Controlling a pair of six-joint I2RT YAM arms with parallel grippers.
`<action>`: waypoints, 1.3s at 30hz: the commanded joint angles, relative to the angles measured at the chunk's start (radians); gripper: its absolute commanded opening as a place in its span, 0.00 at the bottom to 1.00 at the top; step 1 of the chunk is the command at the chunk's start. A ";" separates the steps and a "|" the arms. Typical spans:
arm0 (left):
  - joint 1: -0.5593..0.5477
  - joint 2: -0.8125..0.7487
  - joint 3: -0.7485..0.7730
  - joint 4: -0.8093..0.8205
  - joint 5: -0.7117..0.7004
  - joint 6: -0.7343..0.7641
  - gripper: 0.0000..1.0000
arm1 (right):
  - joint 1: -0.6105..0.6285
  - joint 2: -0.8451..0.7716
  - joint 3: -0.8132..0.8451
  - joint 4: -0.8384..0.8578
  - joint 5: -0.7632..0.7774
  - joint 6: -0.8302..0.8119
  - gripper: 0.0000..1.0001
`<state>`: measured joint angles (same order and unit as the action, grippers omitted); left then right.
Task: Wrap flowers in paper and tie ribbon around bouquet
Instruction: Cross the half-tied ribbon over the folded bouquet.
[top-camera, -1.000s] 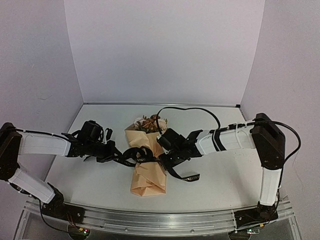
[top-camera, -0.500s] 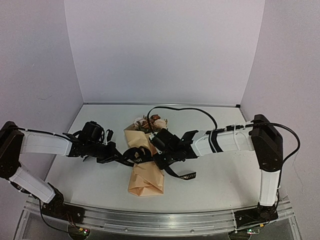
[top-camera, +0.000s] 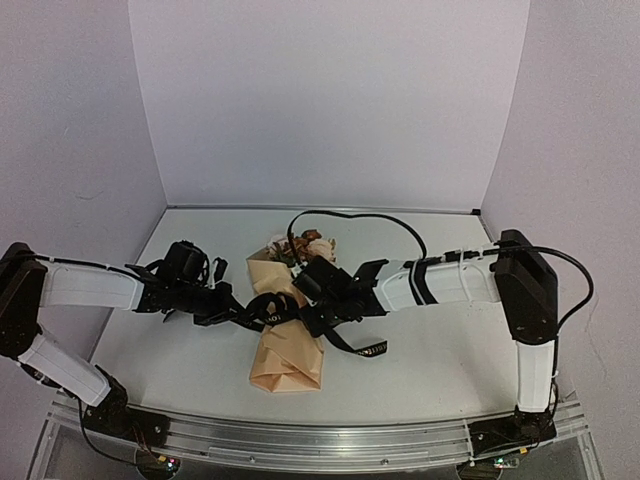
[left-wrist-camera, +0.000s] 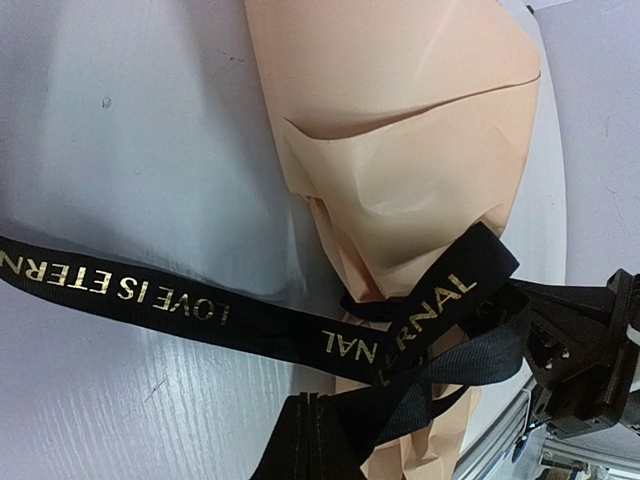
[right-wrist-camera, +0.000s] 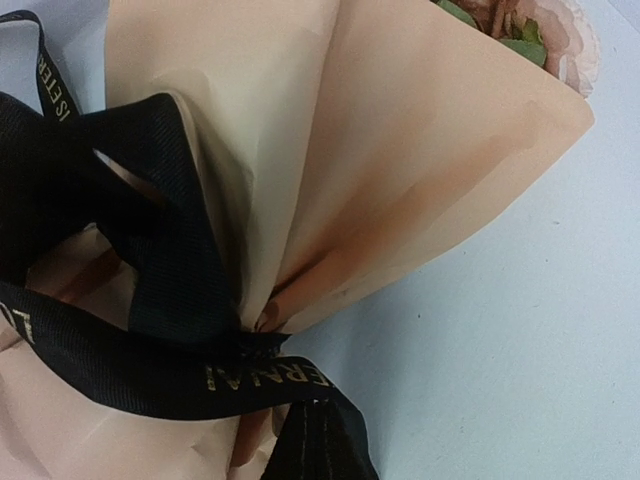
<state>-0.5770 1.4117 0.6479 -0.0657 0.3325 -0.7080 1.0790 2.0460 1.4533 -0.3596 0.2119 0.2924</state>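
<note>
Black ribbon (left-wrist-camera: 150, 295), soft and slippery, loops the waist of the bouquet (top-camera: 287, 345), which lies mid-tabletop (top-camera: 430, 370) with its flowers (top-camera: 300, 243) at the far end. The left gripper (top-camera: 238, 313) and right gripper (top-camera: 312, 318) are each clamped on a ribbon strand. The paper (right-wrist-camera: 400, 150) looks light and crushable, so gripping close to the knot seems wisest.

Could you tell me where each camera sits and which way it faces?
Top external: high behind the bases, looking down at bouquet; both arms show.
Left wrist: on left arm, facing paper and ribbon; left end effector at bottom.
Right wrist: on right arm, facing paper and blooms; right end effector at bottom.
Wrist views share the ribbon.
</note>
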 joint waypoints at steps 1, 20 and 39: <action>-0.001 -0.082 0.008 -0.028 -0.029 -0.020 0.00 | 0.006 -0.100 -0.046 -0.011 0.037 0.099 0.00; -0.001 -0.176 -0.101 0.002 -0.057 -0.033 0.02 | 0.027 -0.145 -0.034 0.030 -0.118 0.102 0.52; -0.001 -0.140 -0.040 -0.021 -0.046 -0.019 0.02 | 0.027 0.022 0.099 0.021 -0.144 0.045 0.51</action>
<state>-0.5770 1.2646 0.5571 -0.0877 0.2913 -0.7481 1.1023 2.0510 1.4999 -0.3414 0.0150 0.3480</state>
